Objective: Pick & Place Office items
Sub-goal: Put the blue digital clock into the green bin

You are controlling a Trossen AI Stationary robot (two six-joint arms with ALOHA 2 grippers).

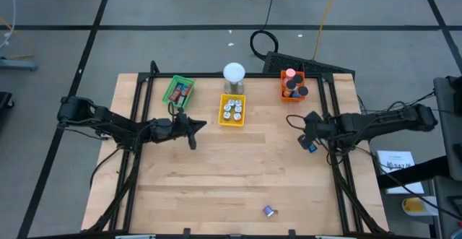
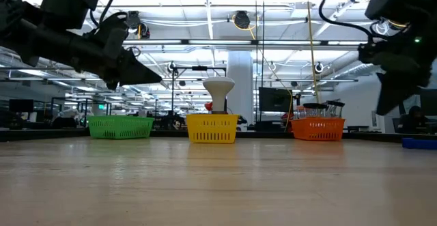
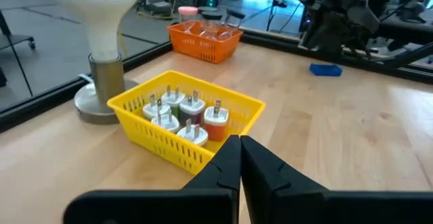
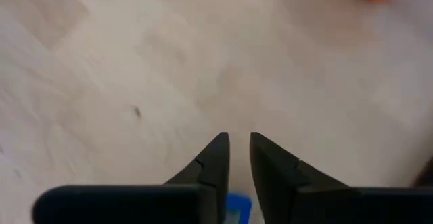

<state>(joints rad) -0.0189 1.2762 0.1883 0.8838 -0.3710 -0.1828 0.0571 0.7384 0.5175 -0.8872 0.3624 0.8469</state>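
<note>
My left gripper (image 1: pixel 192 129) hovers shut and empty over the table, just near-left of the yellow tray (image 1: pixel 232 120); its joined fingertips show in the left wrist view (image 3: pixel 240 149). My right gripper (image 1: pixel 306 136) is above the table at the right, empty, with its fingers (image 4: pixel 239 146) all but together. A small blue piece (image 1: pixel 312 147) lies flat on the table just beside and below it. It also shows in the low view (image 2: pixel 418 143), the left wrist view (image 3: pixel 326 69) and the right wrist view (image 4: pixel 237 207). Another small item (image 1: pixel 268 211) lies near the table's near edge.
The green tray (image 1: pixel 178 89), the yellow tray with several white plug pieces (image 3: pixel 183 116) and the orange tray (image 1: pixel 292 86) with dark rolls stand in a row at the far side. A white-domed metal cylinder (image 1: pixel 234 76) stands behind the yellow tray. Bare wood lies in the middle.
</note>
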